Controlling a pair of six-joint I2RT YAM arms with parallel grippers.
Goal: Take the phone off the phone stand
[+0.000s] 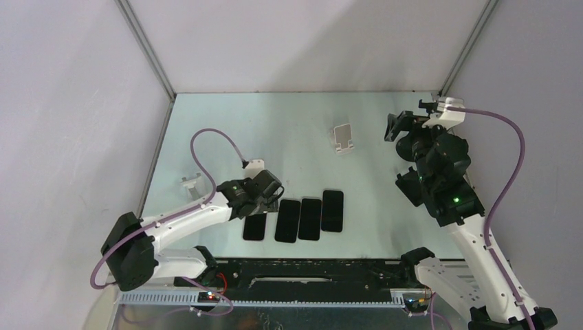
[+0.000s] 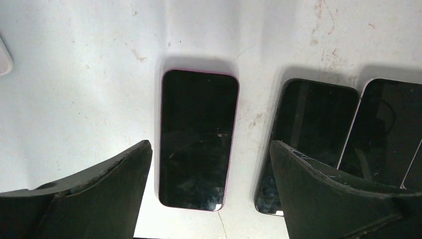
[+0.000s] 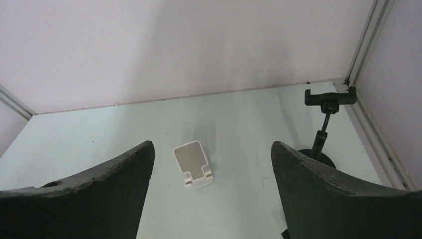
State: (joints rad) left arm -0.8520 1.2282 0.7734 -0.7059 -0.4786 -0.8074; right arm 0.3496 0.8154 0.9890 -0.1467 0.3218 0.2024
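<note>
Several dark phones lie flat in a row on the table. The leftmost, pink-edged phone (image 1: 254, 228) is under my left gripper (image 1: 268, 198). In the left wrist view this phone (image 2: 198, 139) lies flat between the spread fingers of my left gripper (image 2: 209, 149), which is open, empty and above it. An empty white phone stand (image 1: 342, 137) stands at the back middle. My right gripper (image 1: 394, 128) is open and empty to its right. In the right wrist view the stand (image 3: 194, 164) sits ahead, between the fingers of my right gripper (image 3: 211, 149). No phone sits on any stand.
The other phones (image 1: 287, 220) (image 1: 310, 218) (image 1: 332, 210) lie beside the first one and two also show in the left wrist view (image 2: 308, 134) (image 2: 383, 134). A second white stand (image 1: 191, 184) is at the left edge. A black clamp stand (image 3: 328, 98) stands in the back right corner.
</note>
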